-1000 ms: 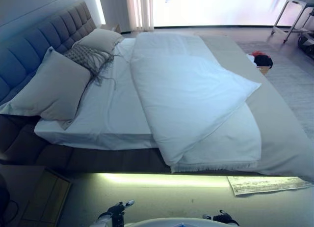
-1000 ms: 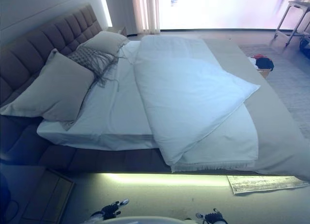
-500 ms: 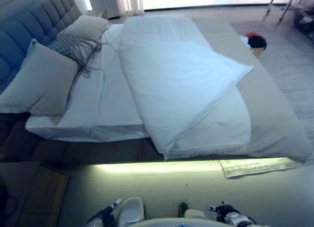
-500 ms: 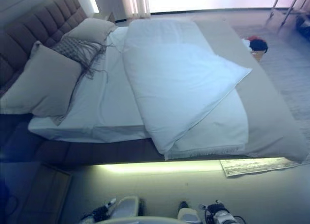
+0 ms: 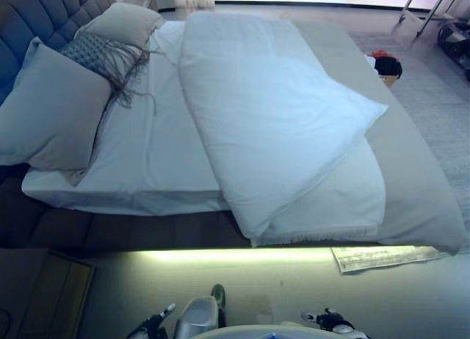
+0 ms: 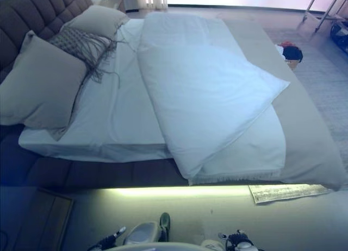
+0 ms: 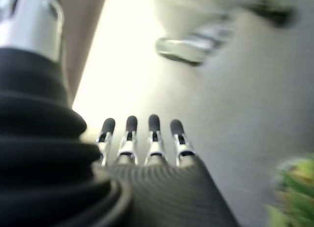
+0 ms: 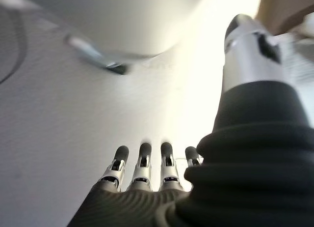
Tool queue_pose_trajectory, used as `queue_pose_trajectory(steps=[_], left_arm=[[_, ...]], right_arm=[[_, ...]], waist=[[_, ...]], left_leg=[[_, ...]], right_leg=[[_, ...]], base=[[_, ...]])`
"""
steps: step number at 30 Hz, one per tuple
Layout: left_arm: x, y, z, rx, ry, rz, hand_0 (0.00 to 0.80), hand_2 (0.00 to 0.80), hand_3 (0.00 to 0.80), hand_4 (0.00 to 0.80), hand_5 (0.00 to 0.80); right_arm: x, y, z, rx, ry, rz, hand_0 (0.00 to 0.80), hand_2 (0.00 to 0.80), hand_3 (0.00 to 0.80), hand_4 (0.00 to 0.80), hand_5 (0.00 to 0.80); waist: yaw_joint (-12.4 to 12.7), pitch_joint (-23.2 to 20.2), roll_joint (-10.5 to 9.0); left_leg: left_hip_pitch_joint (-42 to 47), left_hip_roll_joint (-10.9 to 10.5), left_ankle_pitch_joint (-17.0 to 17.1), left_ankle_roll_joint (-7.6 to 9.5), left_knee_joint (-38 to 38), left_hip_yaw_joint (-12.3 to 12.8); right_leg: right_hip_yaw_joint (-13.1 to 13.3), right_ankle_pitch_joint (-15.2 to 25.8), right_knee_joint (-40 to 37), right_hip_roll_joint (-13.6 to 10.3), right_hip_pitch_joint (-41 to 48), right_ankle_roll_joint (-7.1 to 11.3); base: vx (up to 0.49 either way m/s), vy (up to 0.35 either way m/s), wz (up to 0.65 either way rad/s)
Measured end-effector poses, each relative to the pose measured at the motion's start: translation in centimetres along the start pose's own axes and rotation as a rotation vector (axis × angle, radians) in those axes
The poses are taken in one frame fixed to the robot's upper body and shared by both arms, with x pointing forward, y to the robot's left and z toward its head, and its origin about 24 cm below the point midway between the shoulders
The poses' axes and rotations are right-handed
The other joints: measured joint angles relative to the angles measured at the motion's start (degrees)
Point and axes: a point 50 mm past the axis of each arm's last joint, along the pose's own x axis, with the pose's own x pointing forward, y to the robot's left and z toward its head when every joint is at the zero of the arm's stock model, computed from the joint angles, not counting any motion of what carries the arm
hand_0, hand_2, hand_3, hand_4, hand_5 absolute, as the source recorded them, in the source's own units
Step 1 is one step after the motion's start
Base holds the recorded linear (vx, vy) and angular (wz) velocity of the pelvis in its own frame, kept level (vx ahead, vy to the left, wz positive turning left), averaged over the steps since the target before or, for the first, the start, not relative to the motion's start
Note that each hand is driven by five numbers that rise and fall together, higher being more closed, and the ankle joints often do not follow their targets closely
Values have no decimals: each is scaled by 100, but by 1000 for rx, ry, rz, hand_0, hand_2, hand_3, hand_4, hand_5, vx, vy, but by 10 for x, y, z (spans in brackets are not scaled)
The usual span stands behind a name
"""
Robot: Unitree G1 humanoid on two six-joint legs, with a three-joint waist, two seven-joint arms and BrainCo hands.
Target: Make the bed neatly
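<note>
A bedroom with a bright window at the far side, a rug on the right and a glowing strip under the near edge of the bed (image 5: 110,229). The tufted headboard (image 5: 51,5) is at the far left, so the bed's long axis runs left to right across the view. Two grey pillows (image 5: 55,111) and a fringed throw cushion (image 5: 99,56) sit at the head end. The white duvet (image 5: 272,126) lies bunched down the middle, folded back on itself, with one corner pointing right over the grey bedspread (image 5: 411,185). The white sheet (image 5: 158,152) is bare on the left. A rug's edge lies on the floor by the near right.

Both hands hang low, well short of the bed, at the near edge of the head views. The left hand (image 7: 142,143) and right hand (image 8: 147,170) each show straight, relaxed fingers over the floor, holding nothing.

The duvet lies ahead of both hands, its folded near edge roughly centred. The right hand looks slightly nearer the overhanging near corner, the left nearer the edge to be drawn toward the pillows.
</note>
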Motion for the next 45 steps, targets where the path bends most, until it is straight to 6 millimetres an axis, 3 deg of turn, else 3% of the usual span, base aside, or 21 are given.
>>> queue_pose_trajectory(steps=[2, 5, 7, 8, 11, 12, 14, 15, 18, 21, 23, 25, 27, 31, 38, 45], left_arm=[[1, -1, 12, 47, -25, -4, 0, 0, 0, 0, 0], [1, -6, 10, 102, -12, -17, 0, 0, 0, 0, 0], [2, -10, 11, 123, -12, -29, 0, 0, 0, 0, 0], [2, -11, 11, 135, -9, -32, 0, 0, 0, 0, 0], [2, -14, 8, 132, 0, -37, 0, 0, 0, 0, 0], [2, -14, 7, 130, 2, -37, 0, 0, 0, 0, 0], [1, -7, 4, 123, 4, -16, 0, 0, 0, 0, 0], [1, -8, 0, 122, 13, -14, 0, 0, 0, 0, 0], [-1, -23, -14, 119, 39, -62, 0, 0, 0, 0, 0], [1, -30, 2, 117, -18, -99, 0, 0, 0, 0, 0], [2, -35, 22, 135, -79, -128, 0, 0, 0, 0, 0], [2, -44, 44, 157, -147, -169, 0, 0, 0, 0, 0], [0, -58, 60, 171, -203, -222, 0, 0, 0, 0, 0], [-5, -77, 78, 118, -272, -290, 0, 0, 0, 0, 0], [-15, -97, 100, 53, -385, -397, 0, 0, 0, 0, 0], [-29, -117, 121, 14, -496, -499, 0, 0, 0, 0, 0]], right_arm=[[0, 3, 9, 49, -27, 9, 0, 0, 0, 0, 0], [0, 1, 18, 110, -57, 7, 0, 0, 0, 0, 0], [1, -2, 25, 148, -75, 3, 0, 0, 0, 0, 0], [1, -3, 27, 166, -80, -1, 0, 0, 0, 0, 0], [2, -7, 35, 231, -90, -10, 0, 0, 0, 0, 0], [2, -8, 35, 262, -87, -11, 0, 0, 0, 0, 0], [1, -4, 40, 302, -96, -3, 0, 0, 0, 0, 0], [1, -7, 47, 306, -119, -3, 0, 0, 0, 0, 0], [1, -30, 83, 408, -218, 14, 0, 0, 0, 0, 0], [-8, -50, 141, 592, -360, 98, 0, 0, 0, 0, 0], [-22, -63, 187, 684, -478, 138, 0, 0, 0, 0, 0], [-38, -71, 224, 731, -576, 170, 0, 0, 0, 0, 0], [-54, -80, 252, 766, -643, 201, 0, 0, 0, 0, 0], [-89, -96, 302, 832, -745, 278, 0, 0, 0, 0, 0], [-119, -126, 332, 880, -827, 281, 0, 0, 0, 0, 0], [-144, -153, 349, 910, -872, 231, 0, 0, 0, 0, 0]], waist=[[-63, -11, 11], [-312, -68, 136], [-386, -60, 145], [-465, -49, 146], [-643, 105, 133], [-627, 158, 116], [-623, 305, -58], [-619, 396, -39], [-569, 555, 217], [-453, 757, 237], [-452, 1008, 174], [-452, 1234, 179], [-446, 1421, 284], [-254, 1854, 433], [9, 2174, 532], [36, 2255, 595]], left_leg=[[339, -20, 120, 100, -374, -167], [465, 24, 137, 76, -569, -362], [350, 46, 119, 41, -574, -387], [251, 55, 119, 41, -576, -416], [177, 108, 109, 23, -539, -638], [164, 150, 47, -101, -446, -693], [189, 244, -86, -538, -177, -728], [191, 427, -138, -660, -48, -728], [-126, 791, -377, -808, 608, -681], [-458, 854, -357, -848, 609, -699], [-768, 786, -288, -977, 646, -758], [-1104, 663, -250, -951, 783, -939], [-1486, 536, -217, -909, 935, -1162], [-1977, 380, -200, -894, 1162, -1209], [-2568, 240, -186, -891, 1429, -1286], [-3265, 223, -255, -857, 1940, -1328]], right_leg=[[-124, -90, 212, -41, -57, 70], [-220, -54, -575, -119, -416, 124], [-207, 292, -1344, -263, -923, 323], [-208, 664, -1862, -335, -1142, 428], [-244, 1477, -2661, -522, -1491, 446], [-236, 1572, -2594, -567, -1523, 420], [-193, 1491, -2244, -582, -1325, 408], [-247, 1573, -1964, -483, -1353, 379], [-392, 1428, -1488, -198, -1572, 18], [-404, 1384, -1203, -173, -2002, -57], [-409, 1382, -1044, -261, -2306, -42], [-397, 1392, -936, -351, -2526, 10], [-347, 1336, -829, -397, -2741, 82], [-330, 1319, -581, -549, -3200, 103], [-266, 1258, -285, -673, -3764, 179], [-200, 1182, 123, -691, -4401, 124]], base=[[179, -75, -11], [58, -213, 4], [82, -353, 9], [143, -314, 17], [210, -339, 46], [272, -278, 73], [170, -218, 76], [16, -144, 73], [-76, -25, 34], [-115, 76, 1], [-67, 91, 21], [-78, 86, 46], [-69, 101, 62], [-44, 101, 21], [-74, 60, 11], [-66, -22, 3]])
